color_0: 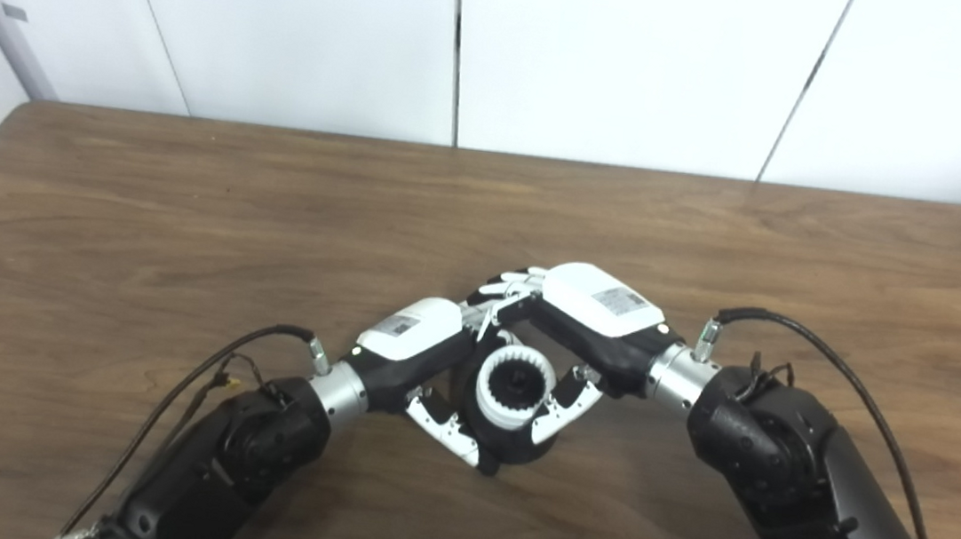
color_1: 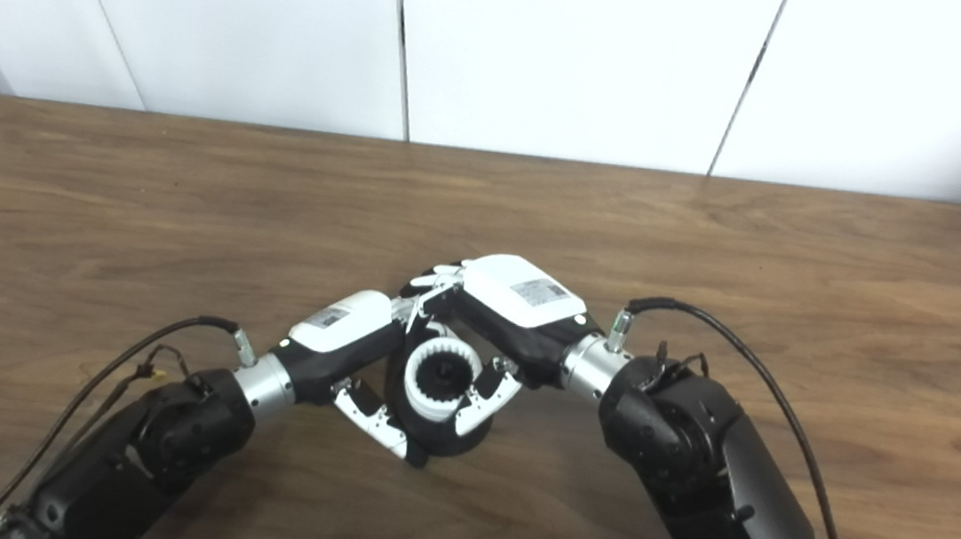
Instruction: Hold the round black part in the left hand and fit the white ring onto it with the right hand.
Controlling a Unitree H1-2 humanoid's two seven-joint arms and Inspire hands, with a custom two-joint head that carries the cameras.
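Both hands met over the near middle of the wooden table. The left hand was closed around the round black part, its thumb curling under the part's near-left edge and its other fingers hidden behind the part. The part was held tilted so its open face looked up toward the cameras; whether it touched the table could not be told.

The white ring, toothed around its inner wall, sat on the upper face of the black part, with a dark core showing through its centre. How fully it was seated could not be told. The right hand was grasping the ring: its thumb pressed against the ring's right side, and its fingers wrapped over the far side, just above the back of the left hand. The two hands were touching or nearly touching at the far side of the ring
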